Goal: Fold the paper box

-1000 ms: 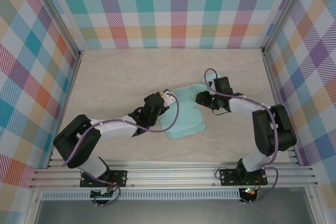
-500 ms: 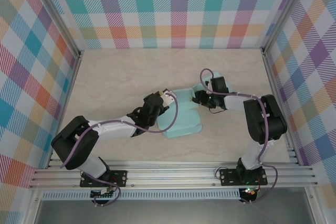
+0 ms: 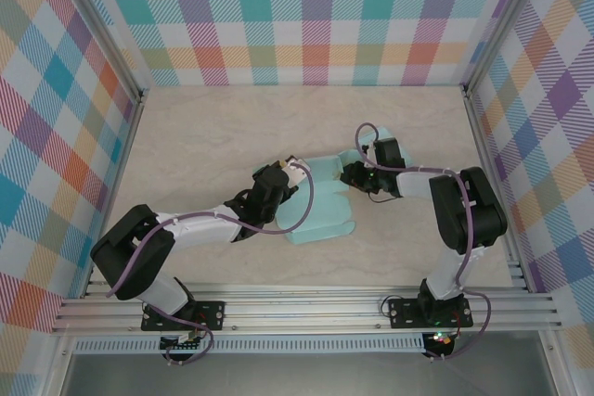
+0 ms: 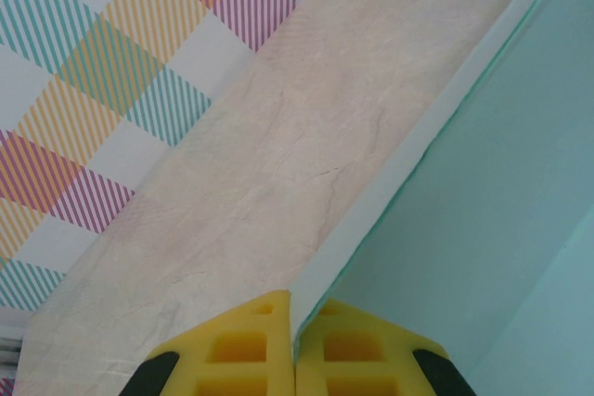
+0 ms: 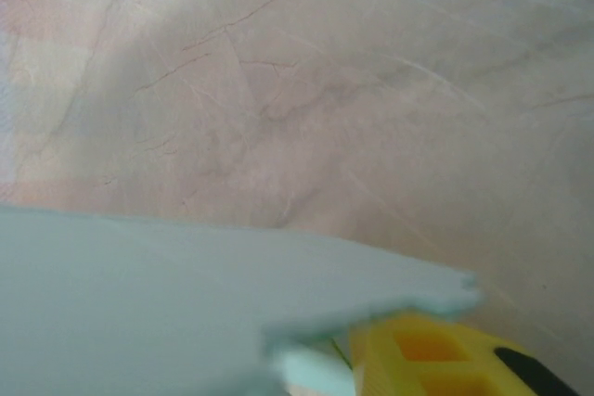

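Note:
The teal paper box (image 3: 320, 209) lies partly folded in the middle of the table. My left gripper (image 3: 290, 173) is at its upper left corner. In the left wrist view its yellow fingertips (image 4: 251, 345) are pinched shut on a thin raised edge of the box (image 4: 464, 183). My right gripper (image 3: 349, 175) is at the box's upper right flap. In the right wrist view that pale teal flap (image 5: 139, 294) lies blurred across the jaws. One yellow finger (image 5: 436, 354) shows under it and the other is covered, so the jaw gap is hidden.
Plaid walls (image 3: 306, 16) close in the back and both sides of the marble-patterned table (image 3: 213, 127). An aluminium rail (image 3: 297, 308) runs along the near edge. Bare tabletop lies behind the box and to its left.
My right arm has swung in and its gripper has shifted slightly left onto the flap. The box has slid a little to the left. The left gripper keeps its hold.

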Robot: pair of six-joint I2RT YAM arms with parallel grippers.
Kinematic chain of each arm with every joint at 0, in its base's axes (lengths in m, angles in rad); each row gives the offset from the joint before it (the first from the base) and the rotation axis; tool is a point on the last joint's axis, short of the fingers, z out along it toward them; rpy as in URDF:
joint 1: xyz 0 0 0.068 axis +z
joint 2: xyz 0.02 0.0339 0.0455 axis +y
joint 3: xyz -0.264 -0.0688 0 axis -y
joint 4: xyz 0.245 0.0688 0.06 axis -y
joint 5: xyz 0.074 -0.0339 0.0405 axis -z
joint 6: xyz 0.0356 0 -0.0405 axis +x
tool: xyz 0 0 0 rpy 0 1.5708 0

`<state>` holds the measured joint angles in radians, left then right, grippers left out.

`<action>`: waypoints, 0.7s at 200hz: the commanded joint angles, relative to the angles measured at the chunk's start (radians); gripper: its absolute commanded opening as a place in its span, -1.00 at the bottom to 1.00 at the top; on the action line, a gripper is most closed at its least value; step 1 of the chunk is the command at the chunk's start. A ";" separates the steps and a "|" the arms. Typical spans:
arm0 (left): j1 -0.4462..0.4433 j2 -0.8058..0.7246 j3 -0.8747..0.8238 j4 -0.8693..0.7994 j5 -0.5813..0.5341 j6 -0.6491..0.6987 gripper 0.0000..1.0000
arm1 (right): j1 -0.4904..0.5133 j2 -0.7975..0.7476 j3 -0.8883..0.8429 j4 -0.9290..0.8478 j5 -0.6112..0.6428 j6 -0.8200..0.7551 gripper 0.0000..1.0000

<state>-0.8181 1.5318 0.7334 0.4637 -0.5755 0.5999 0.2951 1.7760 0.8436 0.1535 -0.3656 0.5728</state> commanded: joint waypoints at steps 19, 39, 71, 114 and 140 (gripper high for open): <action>-0.016 0.027 0.022 0.050 -0.019 -0.041 -1.00 | 0.006 -0.081 -0.020 0.011 -0.048 0.059 -0.51; -0.017 0.028 0.018 0.056 -0.011 -0.055 -1.00 | 0.006 -0.090 -0.031 0.041 -0.064 0.098 -0.55; -0.018 0.028 0.012 0.070 0.001 -0.082 -1.00 | 0.006 -0.075 -0.050 0.135 -0.101 0.183 -0.61; -0.035 0.043 0.014 0.091 0.018 -0.102 -1.00 | 0.033 -0.017 -0.056 0.234 -0.109 0.264 -0.67; -0.043 0.055 0.020 0.100 0.020 -0.103 -1.00 | 0.069 0.005 -0.050 0.267 -0.082 0.286 -0.63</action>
<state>-0.8341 1.5707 0.7338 0.5087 -0.5819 0.5217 0.3283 1.7531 0.7982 0.3431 -0.4427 0.8116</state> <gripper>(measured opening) 0.053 0.178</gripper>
